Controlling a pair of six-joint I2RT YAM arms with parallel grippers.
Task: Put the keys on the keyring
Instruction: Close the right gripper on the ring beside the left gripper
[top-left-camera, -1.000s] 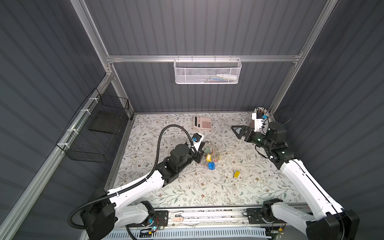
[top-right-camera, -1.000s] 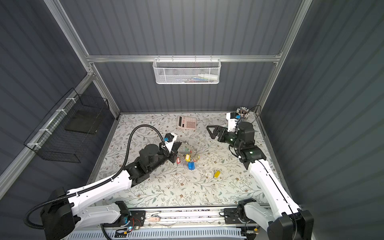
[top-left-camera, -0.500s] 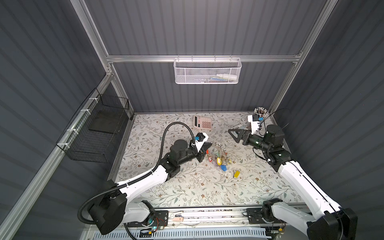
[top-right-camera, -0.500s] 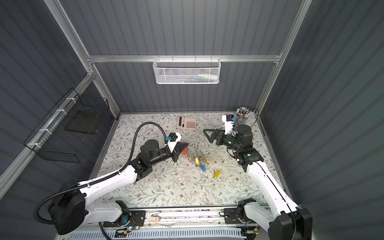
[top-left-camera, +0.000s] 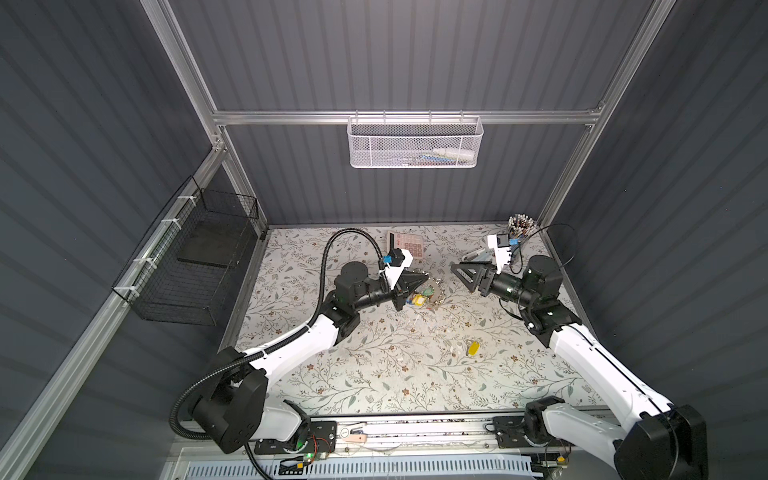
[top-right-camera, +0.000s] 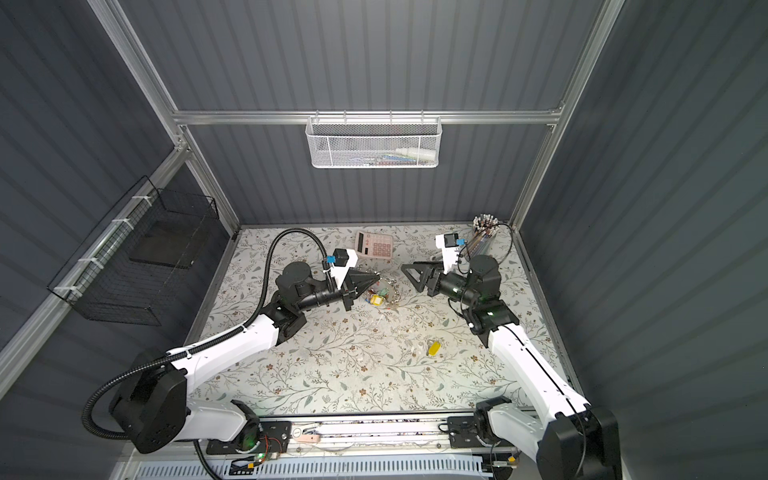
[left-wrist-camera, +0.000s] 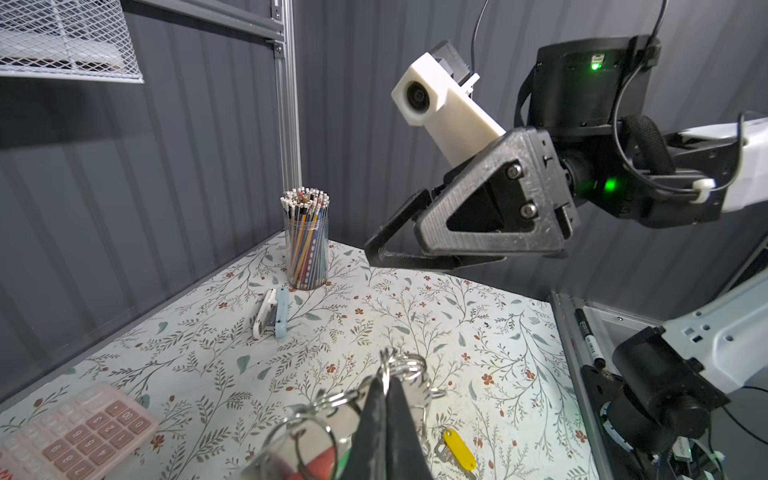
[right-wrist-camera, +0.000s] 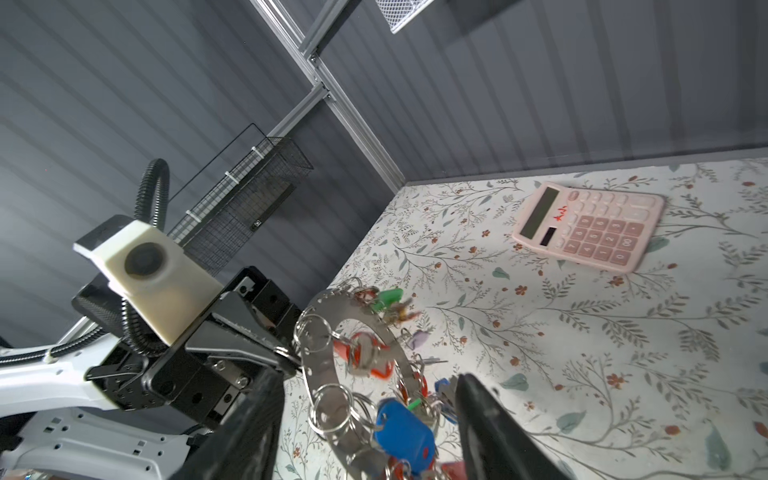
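- The left gripper (right-wrist-camera: 292, 359) has its black fingers pressed together on the rim of the large flat silver metal keyring (right-wrist-camera: 320, 372). It holds the keyring tilted up, a little behind the middle of the bench (top-left-camera: 374, 374), which is covered with a pale floral cloth.
- Small split rings and small silver keys (right-wrist-camera: 365, 347) with oblong plastic tags hang all around the keyring. A blue tag (right-wrist-camera: 405, 428), a green tag (right-wrist-camera: 388, 297) and a red tag show in the right wrist view. I cannot tell whether the lowest ones touch the cloth.
- The right gripper (top-left-camera: 461, 276) hangs in the air on the right side of the keyring. In both top views it is near the keyring but not touching it. Its fingers are spread, and nothing is between them.
- The loose small silver key with a yellow oblong plastic tag (top-left-camera: 472, 348) lies flat on the bench, to the front right of the middle. It is well apart from the keyring and from both grippers.
- A pink rectangular calculator (top-left-camera: 405, 246) lies at the back edge of the bench, near the middle.
- A clear plastic cup full of pencils (left-wrist-camera: 306, 249) stands upright in the back right corner.
- A white and pale blue stapler (left-wrist-camera: 270, 313) lies just beside the cup.
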